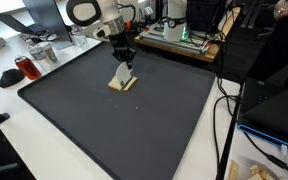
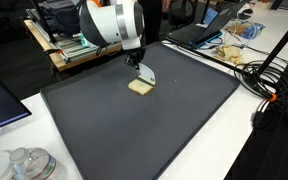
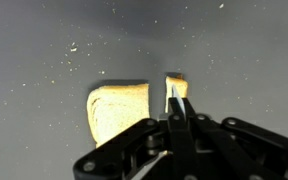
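A tan slice of bread (image 1: 123, 85) lies flat on the dark grey mat (image 1: 104, 120), toward its far side; it also shows in the other exterior view (image 2: 139, 88). My gripper (image 1: 125, 58) hangs straight down over it and is shut on a thin white flat piece (image 2: 146, 76), held edge-down with its lower end touching or just above the bread. In the wrist view the white piece (image 3: 171, 93) stands between the closed fingers (image 3: 174, 115). Most of the bread (image 3: 119, 108) lies left of it and a narrow strip (image 3: 177, 81) right of it.
The mat (image 2: 134, 130) sits on a white table. A red object (image 1: 26, 68) and clear containers (image 1: 44, 52) stand beside the mat. Cables (image 1: 224, 120) and equipment (image 1: 179, 35) line its far and side edges. Food packaging (image 2: 234, 45) and cables (image 2: 269, 75) lie beyond the mat.
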### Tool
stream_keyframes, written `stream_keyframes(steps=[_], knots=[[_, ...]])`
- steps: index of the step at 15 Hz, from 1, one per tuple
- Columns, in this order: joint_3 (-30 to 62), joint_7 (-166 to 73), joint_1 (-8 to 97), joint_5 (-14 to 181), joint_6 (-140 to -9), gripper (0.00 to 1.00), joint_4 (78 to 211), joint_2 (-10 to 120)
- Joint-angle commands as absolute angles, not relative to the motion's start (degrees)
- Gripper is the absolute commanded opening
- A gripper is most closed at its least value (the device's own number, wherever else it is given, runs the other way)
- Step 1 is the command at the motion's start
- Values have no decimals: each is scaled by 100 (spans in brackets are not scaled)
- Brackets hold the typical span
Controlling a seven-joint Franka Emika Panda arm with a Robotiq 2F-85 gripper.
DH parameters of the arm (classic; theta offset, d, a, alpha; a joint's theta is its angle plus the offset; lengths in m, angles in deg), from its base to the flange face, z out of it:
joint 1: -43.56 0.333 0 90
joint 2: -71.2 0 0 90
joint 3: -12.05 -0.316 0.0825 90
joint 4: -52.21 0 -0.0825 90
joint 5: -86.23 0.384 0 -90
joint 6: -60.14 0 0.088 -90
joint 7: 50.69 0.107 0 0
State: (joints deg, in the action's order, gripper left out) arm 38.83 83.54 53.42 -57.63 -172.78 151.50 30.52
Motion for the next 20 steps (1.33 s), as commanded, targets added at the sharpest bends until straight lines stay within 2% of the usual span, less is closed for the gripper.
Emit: stream_keyframes(steps=[1,6,11,13,14,15,19,20], knots=[[4671,8561,6140,-5753,-17126,1,15738,3653],[6036,9310,7723,-5771,-17070,1,15842,3711],[7435,10506,9468,-5775,-17273,1,15563,3167],[7576,11007,9761,-5769,-17503,1,15474,3017],[7354,10541,9525,-5736,-17276,1,15622,3289],[7393,10530,9660,-5735,-17296,4,15609,3244],[7315,10502,9538,-5778,-17269,4,15602,3253],[7315,10497,9510,-5778,-17269,1,15602,3254]])
